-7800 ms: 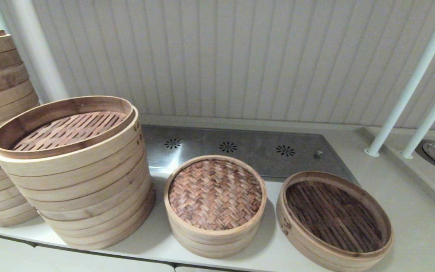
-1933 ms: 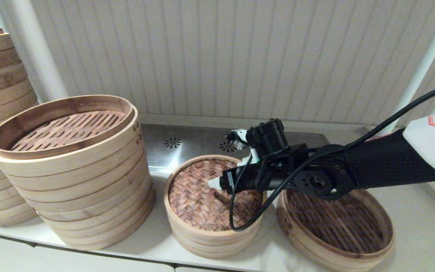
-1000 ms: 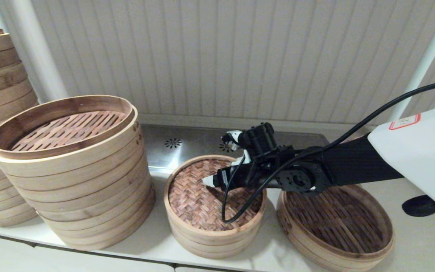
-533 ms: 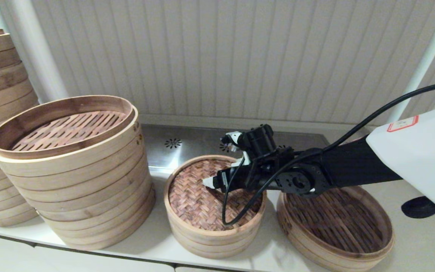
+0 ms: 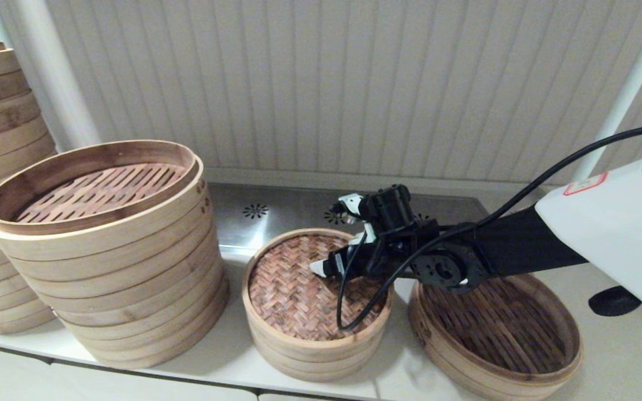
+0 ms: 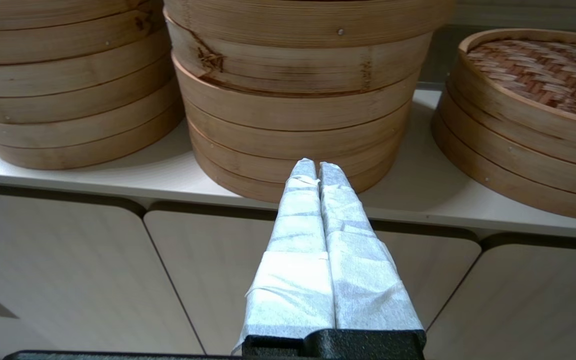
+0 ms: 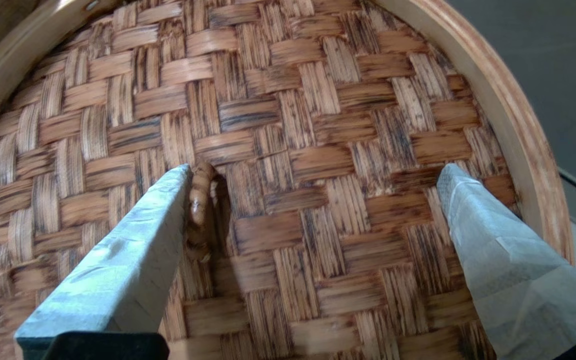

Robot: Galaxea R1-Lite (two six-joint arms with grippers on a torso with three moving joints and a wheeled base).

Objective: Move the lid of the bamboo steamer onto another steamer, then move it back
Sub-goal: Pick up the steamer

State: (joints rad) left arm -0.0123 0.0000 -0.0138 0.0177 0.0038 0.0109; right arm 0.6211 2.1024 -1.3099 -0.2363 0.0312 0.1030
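The right hand (image 7: 313,175) hangs low over the woven lid (image 5: 310,287), fingers spread wide apart. The left hand (image 6: 317,167) waits in front of the counter (image 6: 118,170), fingers pressed together.

The right arm hides part of the bamboo steamer lid (image 5: 298,289) and its far rim.

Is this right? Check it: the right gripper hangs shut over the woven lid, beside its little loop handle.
Not shut. The right wrist view shows the right gripper open over the woven lid, one finger beside the little loop handle.
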